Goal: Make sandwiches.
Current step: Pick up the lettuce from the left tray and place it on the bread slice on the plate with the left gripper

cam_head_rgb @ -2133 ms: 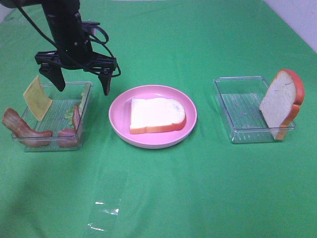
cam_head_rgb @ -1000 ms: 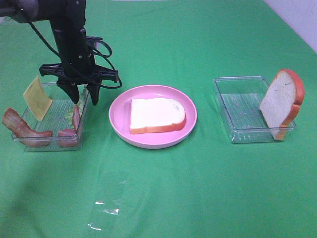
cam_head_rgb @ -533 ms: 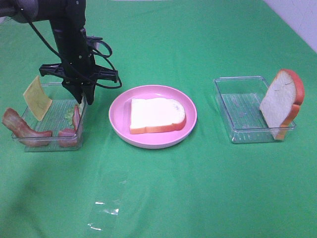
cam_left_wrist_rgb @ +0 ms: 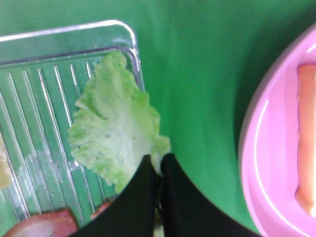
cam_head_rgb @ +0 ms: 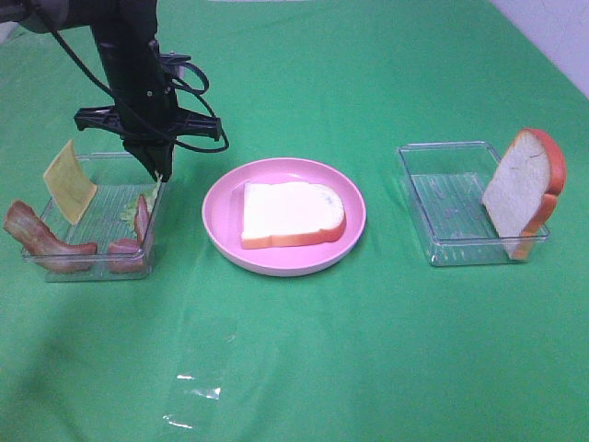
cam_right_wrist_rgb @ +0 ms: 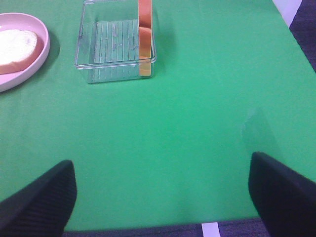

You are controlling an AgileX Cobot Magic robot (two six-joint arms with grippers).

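left pincer [cam_left_wrist_rgb: 158, 167] nipped shut on the lettuce [cam_left_wrist_rgb: 113, 133] edge; lift slowly, clearing the tray [cam_left_wrist_rgb: 138, 66] wall just beside it

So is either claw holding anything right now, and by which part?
The left gripper pinches the lettuce leaf by its edge. The right gripper is open and empty.

No text, label, brand, number or sign is showing legibly in any of the views.
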